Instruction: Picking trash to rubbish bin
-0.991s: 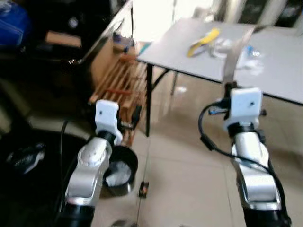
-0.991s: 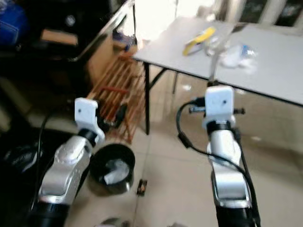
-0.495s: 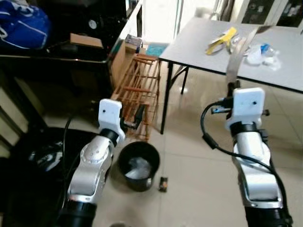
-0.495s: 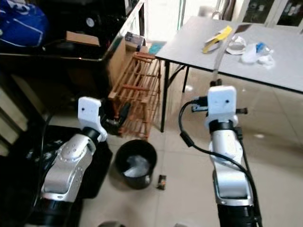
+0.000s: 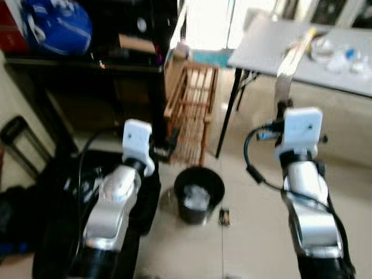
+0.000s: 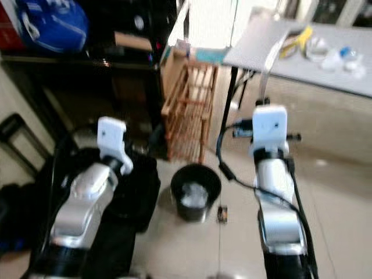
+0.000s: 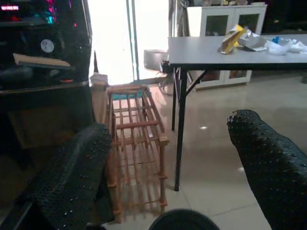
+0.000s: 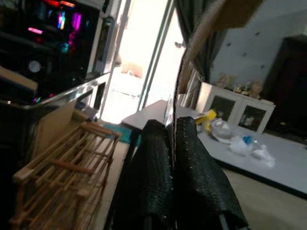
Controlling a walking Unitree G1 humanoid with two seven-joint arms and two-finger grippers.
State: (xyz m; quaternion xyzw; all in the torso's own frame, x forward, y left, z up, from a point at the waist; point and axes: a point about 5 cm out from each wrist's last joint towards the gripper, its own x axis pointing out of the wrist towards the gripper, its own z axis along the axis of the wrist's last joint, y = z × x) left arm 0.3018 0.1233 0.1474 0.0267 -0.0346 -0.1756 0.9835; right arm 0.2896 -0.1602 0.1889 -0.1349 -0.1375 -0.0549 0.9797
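Note:
A black rubbish bin [image 5: 199, 195] with pale trash inside stands on the tiled floor between my two arms. My right gripper [image 8: 173, 125] is shut on a long thin silvery strip of trash [image 5: 286, 72] that sticks up above the wrist. The strip [image 8: 201, 28] stands upright from the pinched fingers. My left gripper [image 7: 168, 129] is open and holds nothing; it hangs above and to the left of the bin, pointing at the wooden rack. More trash lies on the grey table [image 5: 268, 47]: a yellow wrapper [image 7: 231, 38] and crumpled clear plastic [image 7: 283, 45].
A wooden slatted rack [image 5: 192, 113] leans just behind the bin, beside the table's black leg [image 5: 228, 113]. A small dark object [image 5: 224, 217] lies on the floor right of the bin. A black bag [image 5: 64, 192] and dark shelving with a blue bag [image 5: 55, 26] are on the left.
The camera has swung left, so the bin now sits between my arms and the table has slid to the upper right. Both arms have moved with the camera; the strip stays gripped.

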